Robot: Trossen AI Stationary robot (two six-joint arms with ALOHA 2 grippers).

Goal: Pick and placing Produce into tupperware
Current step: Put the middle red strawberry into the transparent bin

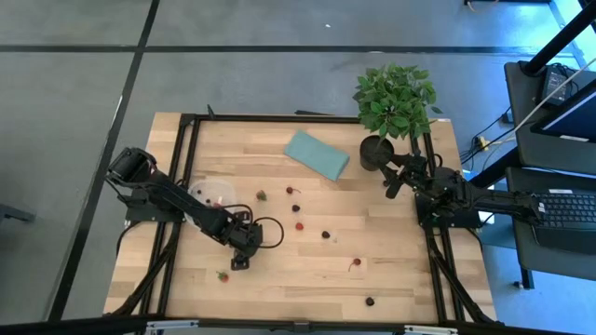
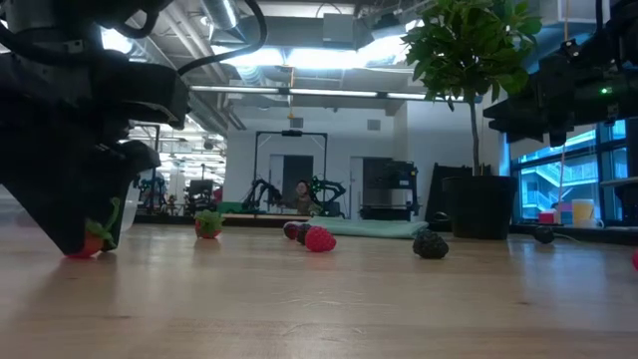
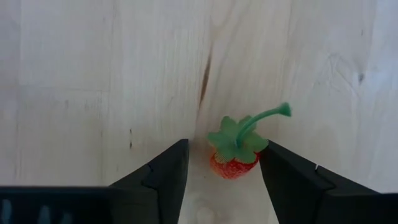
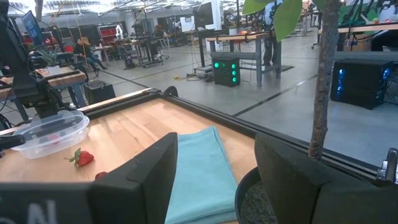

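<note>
A small red strawberry (image 3: pixel 235 164) with a green top and stem lies on the wooden table near its front left, also in the high view (image 1: pixel 222 275). My left gripper (image 3: pixel 224 171) points steeply down over it, open, one finger on each side. Several more red and dark berries (image 1: pixel 299 225) lie scattered across the table's middle and front. The clear tupperware (image 1: pixel 212 193) stands at the left, behind my left arm. My right gripper (image 4: pixel 214 180) waits open at the right edge, level, near the plant pot. My left gripper comes at the strawberry from above, its fingers straddling the fruit, which rests on the table with its green top up. One finger (image 3: pixel 280 174) stands right against the strawberry's leaves (image 3: pixel 260 144); I cannot tell whether it touches. The other finger stands clear of it.
A folded teal pad (image 1: pixel 317 154) lies at the back middle. A leafy potted plant (image 1: pixel 396 98) stands at the back right beside my right arm. A black frame (image 1: pixel 186 149) rims the table.
</note>
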